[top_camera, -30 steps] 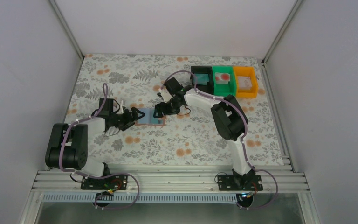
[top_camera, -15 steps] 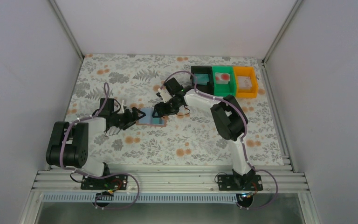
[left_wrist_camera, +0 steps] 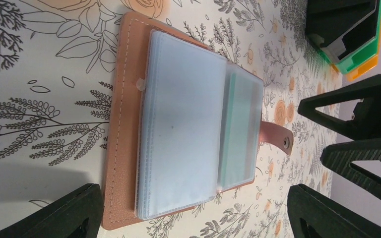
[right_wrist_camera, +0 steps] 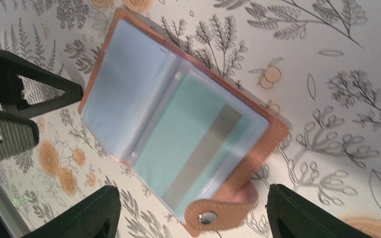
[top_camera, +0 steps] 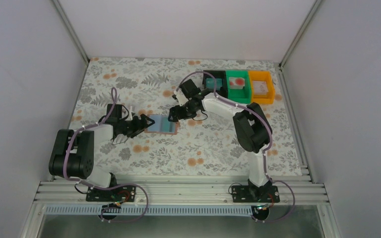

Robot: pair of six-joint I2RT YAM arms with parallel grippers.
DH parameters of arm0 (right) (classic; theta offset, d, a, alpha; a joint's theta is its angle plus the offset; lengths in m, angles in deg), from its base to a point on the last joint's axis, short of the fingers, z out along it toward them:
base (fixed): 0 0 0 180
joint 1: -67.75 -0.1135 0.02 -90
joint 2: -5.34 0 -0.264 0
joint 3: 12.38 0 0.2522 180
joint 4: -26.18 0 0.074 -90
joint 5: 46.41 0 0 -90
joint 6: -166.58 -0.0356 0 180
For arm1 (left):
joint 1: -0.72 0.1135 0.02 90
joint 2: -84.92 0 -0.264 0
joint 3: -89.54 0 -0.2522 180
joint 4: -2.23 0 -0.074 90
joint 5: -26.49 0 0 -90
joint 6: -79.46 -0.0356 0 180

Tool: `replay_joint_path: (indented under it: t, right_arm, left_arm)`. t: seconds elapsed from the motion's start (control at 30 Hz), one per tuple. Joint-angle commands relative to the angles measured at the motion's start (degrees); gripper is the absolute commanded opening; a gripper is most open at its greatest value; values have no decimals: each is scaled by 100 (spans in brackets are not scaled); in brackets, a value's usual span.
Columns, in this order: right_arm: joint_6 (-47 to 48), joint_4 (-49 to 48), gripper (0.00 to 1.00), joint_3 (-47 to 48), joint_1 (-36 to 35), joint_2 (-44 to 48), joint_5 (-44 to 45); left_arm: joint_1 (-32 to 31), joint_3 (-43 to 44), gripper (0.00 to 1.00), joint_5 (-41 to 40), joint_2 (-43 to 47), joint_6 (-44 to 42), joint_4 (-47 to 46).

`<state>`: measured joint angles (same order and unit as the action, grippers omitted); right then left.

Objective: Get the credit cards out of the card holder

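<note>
Card holder (right_wrist_camera: 274,133) open, teal card (right_wrist_camera: 191,144) inside

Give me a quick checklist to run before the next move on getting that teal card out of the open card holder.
1. Salmon-tan leather card holder lying open on the table: ok.
2. Teal plastic card visible inside the holder: ok.
3. Left arm's fingers open and empty: ok.
4. Right arm's fingers open and empty: ok.
5. Holder pinned against sliding: not ok, nothing grips it.
6. More cards hidden behind the teal one: cannot tell.
</note>
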<state>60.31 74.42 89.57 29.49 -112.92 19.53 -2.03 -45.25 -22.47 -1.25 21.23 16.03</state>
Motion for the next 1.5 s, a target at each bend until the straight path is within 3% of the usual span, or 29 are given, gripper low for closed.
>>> replay_joint_path:
  t: [0.0, 0.17, 0.47, 0.93, 1.17, 1.47]
  right_arm:
    - [-54, 1, 76, -451, 53, 164, 83]
    - [-128, -179, 75, -573, 56, -65, -102]
    - [-146, -329, 73, -340, 13, -368, -456]
    - [-179, -467, 72, -2, -107, -583, -725]
    - [-157, -444, 72, 95, -131, -598, -778]
    - [-141, -450, 72, 85, -138, -579, -793]
  left_arm:
    - [8, 77, 93, -413, 29, -123, 466]
    - [177, 198, 95, -694, 115, -207, 738]
    - [240, 33, 100, -620, -75, -127, 407]
    - [-129, 114, 99, 342, -558, 161, -156]
    - [-145, -24, 79, 632, -392, 338, -531]
    - [-193, 30, 40, 816, -524, 273, -597]
